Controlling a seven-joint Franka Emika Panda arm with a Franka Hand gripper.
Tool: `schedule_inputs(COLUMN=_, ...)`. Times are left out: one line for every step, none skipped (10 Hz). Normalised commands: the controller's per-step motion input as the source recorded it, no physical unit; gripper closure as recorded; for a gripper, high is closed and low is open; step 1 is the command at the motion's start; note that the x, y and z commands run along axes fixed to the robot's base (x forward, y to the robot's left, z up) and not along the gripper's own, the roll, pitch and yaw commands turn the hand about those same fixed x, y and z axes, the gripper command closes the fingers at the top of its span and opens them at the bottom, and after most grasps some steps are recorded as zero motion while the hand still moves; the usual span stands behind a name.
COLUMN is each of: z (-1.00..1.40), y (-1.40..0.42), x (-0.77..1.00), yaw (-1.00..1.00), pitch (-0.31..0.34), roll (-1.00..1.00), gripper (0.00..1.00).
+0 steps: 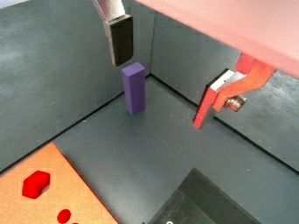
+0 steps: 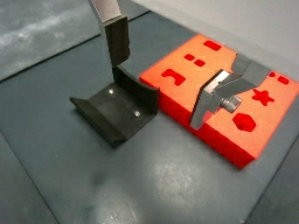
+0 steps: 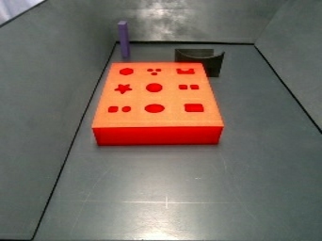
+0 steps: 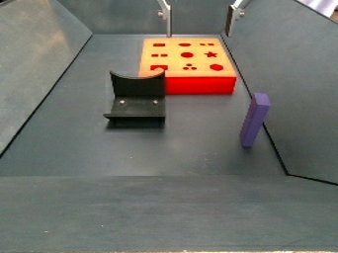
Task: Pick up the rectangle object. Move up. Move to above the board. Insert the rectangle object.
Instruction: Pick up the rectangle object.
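The rectangle object (image 1: 135, 87) is a slim purple bar. It stands upright on the grey floor near the wall and shows in both side views (image 3: 123, 38) (image 4: 254, 120). The board (image 3: 138, 99) is a flat red-orange block with shaped holes and lies in the middle of the floor (image 4: 199, 86); it also shows in both wrist views (image 2: 222, 59) (image 1: 59, 179). My gripper (image 1: 163, 92) is open and empty, high above the floor. One dark pad (image 1: 121, 39) hangs well away from the bar. The gripper also shows in a wrist view (image 2: 158, 92) and at the far edge of a side view (image 4: 200, 14).
The fixture (image 2: 114, 109), a dark L-shaped bracket on a base plate, stands on the floor beside the board (image 4: 134, 97) (image 3: 201, 59). Grey walls enclose the floor on the sides; the bar stands close to one wall.
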Motion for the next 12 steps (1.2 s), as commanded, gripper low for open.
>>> schedule_inputs(z=-0.24, y=0.55, x=-1.0, yaw=-0.01, pitch=-0.08, roll=0.0, gripper=0.0)
schedule_inputs(z=-0.25, y=0.58, x=-1.0, yaw=-0.03, pitch=-0.083, roll=0.0, gripper=0.0)
schedule_inputs(z=-0.38, y=0.53, x=-1.0, yaw=-0.06, pitch=-0.107, roll=0.0, gripper=0.0)
schedule_inputs(z=-0.59, y=0.45, x=-1.0, yaw=-0.11, pitch=-0.096, roll=-0.02, gripper=0.0)
schedule_inputs(z=-0.62, y=0.41, x=-1.0, yaw=-0.14, pitch=-0.064, roll=-0.05, gripper=0.0)
schedule_inputs(z=-0.78, y=0.21, x=-0.72, yaw=-0.17, pitch=0.0, roll=-0.17, gripper=0.0)
schedule_inputs(z=-0.82, y=0.0, x=-0.35, yaw=-0.2, pitch=0.013, roll=-0.18, gripper=0.0)
schedule_inputs(z=-0.81, y=0.0, x=-0.39, yaw=-0.22, pitch=0.031, roll=-0.18, gripper=0.0)
schedule_inputs(z=-0.75, y=0.0, x=-0.17, yaw=-0.18, pitch=0.03, roll=-0.2, gripper=0.0)
schedule_inputs(z=-0.73, y=0.0, x=0.07, yaw=-0.07, pitch=0.077, roll=-0.16, gripper=0.0)
schedule_inputs(z=-0.64, y=0.0, x=0.16, yaw=-0.06, pitch=0.134, roll=-0.18, gripper=0.0)
schedule_inputs(z=-0.45, y=0.04, x=0.06, yaw=0.0, pitch=0.091, roll=-0.11, gripper=0.0)
